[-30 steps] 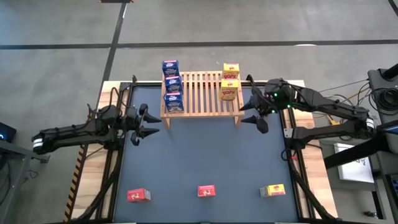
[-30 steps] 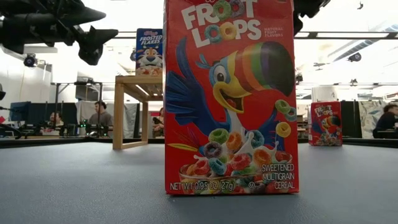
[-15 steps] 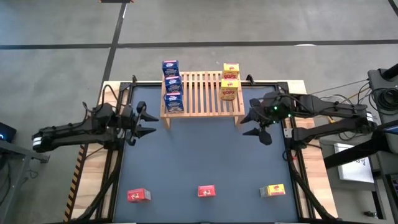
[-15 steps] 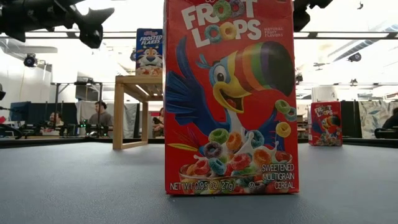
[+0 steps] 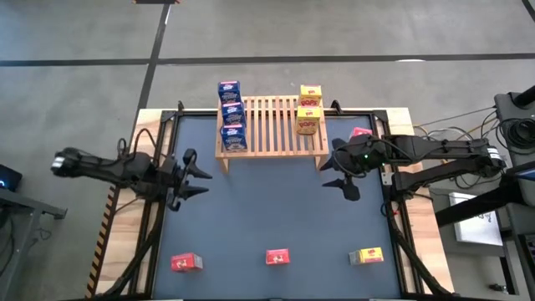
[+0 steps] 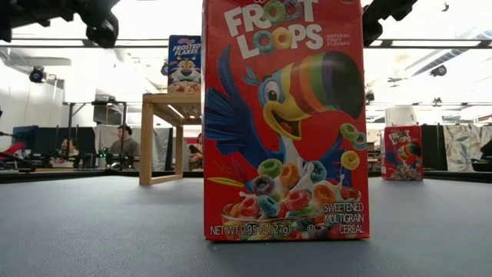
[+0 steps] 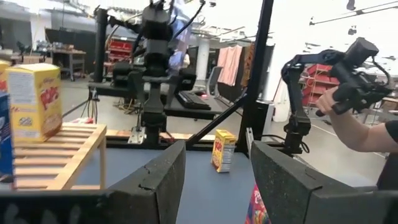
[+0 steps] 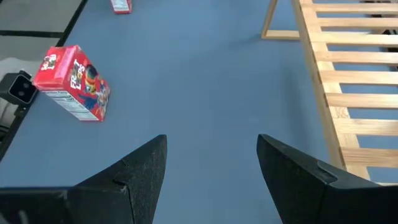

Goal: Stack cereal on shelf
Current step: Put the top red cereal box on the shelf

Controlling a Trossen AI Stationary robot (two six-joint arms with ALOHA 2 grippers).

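Mat [image 5: 276,209] dark blue; 3 boxes [image 5: 277,257] along near edge.

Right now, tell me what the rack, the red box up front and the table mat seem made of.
Rack: pale unfinished-looking wood, parallel slats with visible grain.
Red box: glossy printed cardboard, by its sharp folded edges.
Mat: dark blue-grey and matte, probably foam or rubber; unclear.

Both arms reach inward, the left gripper [image 5: 194,174] and the right gripper [image 5: 337,173] each empty with fingers spread apart.
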